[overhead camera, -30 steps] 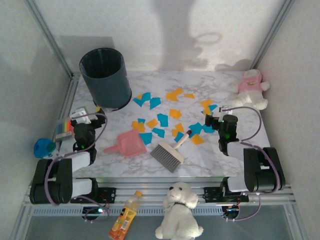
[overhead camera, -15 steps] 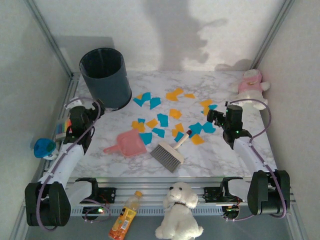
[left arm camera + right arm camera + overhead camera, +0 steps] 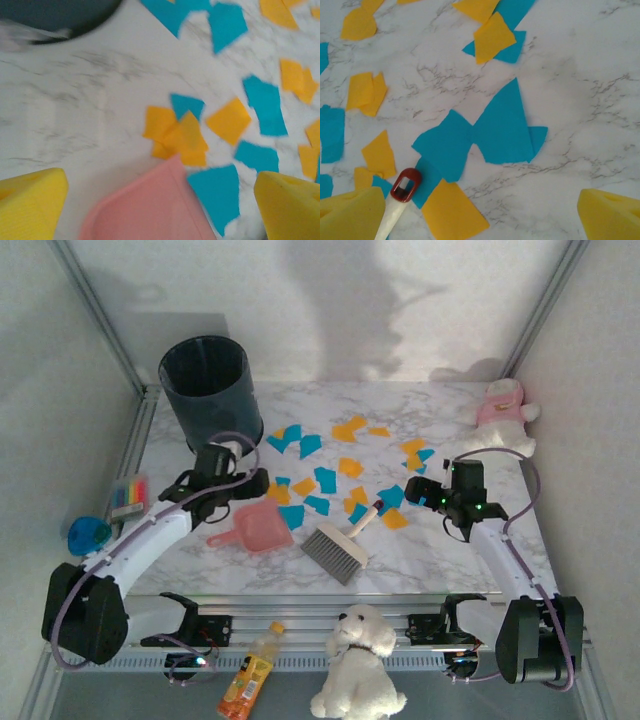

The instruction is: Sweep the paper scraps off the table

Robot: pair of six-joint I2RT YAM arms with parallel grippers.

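Orange and teal-blue paper scraps (image 3: 330, 475) lie scattered over the middle of the white marbled table (image 3: 440, 560). A pink dustpan (image 3: 262, 525) and a grey-bristled brush (image 3: 338, 548) lie at the near edge of the scatter. My left gripper (image 3: 232, 490) hovers over the dustpan's back corner. In the left wrist view it (image 3: 160, 207) is open above the dustpan (image 3: 135, 217), with scraps (image 3: 182, 135) just beyond. My right gripper (image 3: 430, 496) hangs over the right-hand scraps. It (image 3: 481, 215) is open, with the brush handle's red end (image 3: 405, 185) near its left finger and teal scraps (image 3: 495, 130) ahead.
A dark bin (image 3: 212, 395) stands at the back left, and its base (image 3: 55, 12) shows in the left wrist view. A pink-and-white plush (image 3: 505, 420) sits at the back right. A striped block (image 3: 130, 495) lies off the left rail. A white plush dog (image 3: 358, 655) and a bottle (image 3: 250, 675) lie in front.
Both arms have unfolded and reached out over the table. The left gripper swung right, from the left rail to the dustpan. The right gripper has shifted a little over the right-hand scraps.
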